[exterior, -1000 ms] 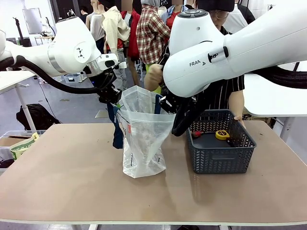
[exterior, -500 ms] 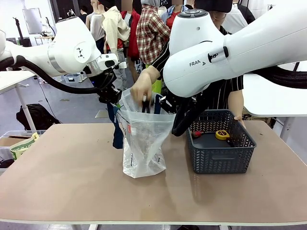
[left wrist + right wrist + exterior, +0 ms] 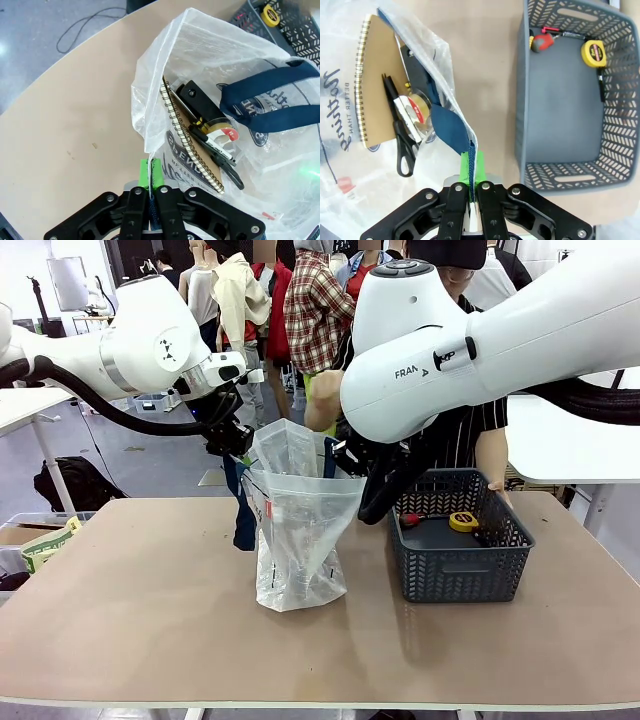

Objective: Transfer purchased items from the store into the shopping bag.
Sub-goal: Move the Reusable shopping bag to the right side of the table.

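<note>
The clear shopping bag stands upright at mid-table, its mouth held wide. My left gripper is shut on the bag's left rim, and my right gripper is shut on the right rim by the navy handle. Inside the bag lie a tan spiral notebook, black scissors, a tape roll and a black item. The dark grey basket to the right holds a yellow tape measure, a red item and a black pen.
A person stands behind the table, one hand raised above the bag's mouth and the other on the basket's far corner. The tabletop in front of the bag and to its left is bare.
Half a second ago the person's hand reached into the bag's mouth with the black scissors. It has since drawn back up, empty. Both grippers and the bag have stayed still.
</note>
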`<action>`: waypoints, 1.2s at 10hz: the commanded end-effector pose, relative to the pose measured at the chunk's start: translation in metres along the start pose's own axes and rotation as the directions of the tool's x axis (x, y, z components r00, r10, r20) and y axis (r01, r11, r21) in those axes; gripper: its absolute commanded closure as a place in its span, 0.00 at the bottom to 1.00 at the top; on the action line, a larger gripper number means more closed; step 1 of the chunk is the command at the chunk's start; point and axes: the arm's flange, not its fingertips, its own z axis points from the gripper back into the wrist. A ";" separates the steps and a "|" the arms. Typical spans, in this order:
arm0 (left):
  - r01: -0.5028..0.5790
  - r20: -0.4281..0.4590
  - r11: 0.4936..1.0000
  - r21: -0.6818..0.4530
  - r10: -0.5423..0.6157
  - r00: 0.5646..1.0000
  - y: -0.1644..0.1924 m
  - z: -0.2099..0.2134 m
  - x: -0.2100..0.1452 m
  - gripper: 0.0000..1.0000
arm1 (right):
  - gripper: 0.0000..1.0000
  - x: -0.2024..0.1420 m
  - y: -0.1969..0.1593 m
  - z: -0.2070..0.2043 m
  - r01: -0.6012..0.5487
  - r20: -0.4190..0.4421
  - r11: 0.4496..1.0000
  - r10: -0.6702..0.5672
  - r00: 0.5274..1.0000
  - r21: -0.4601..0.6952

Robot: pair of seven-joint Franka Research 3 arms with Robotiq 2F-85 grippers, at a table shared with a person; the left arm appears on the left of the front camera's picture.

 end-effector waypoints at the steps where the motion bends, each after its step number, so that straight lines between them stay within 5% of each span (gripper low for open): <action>1: 0.000 -0.005 1.000 0.020 0.001 1.000 0.002 0.004 0.001 1.00 | 1.00 -0.002 -0.001 0.000 0.001 -0.004 1.000 -0.001 1.000 -0.006; 12: 0.000 -0.005 1.000 0.020 0.001 1.000 0.002 0.004 0.001 1.00 | 1.00 -0.002 -0.001 0.000 0.001 -0.004 1.000 -0.001 1.000 -0.006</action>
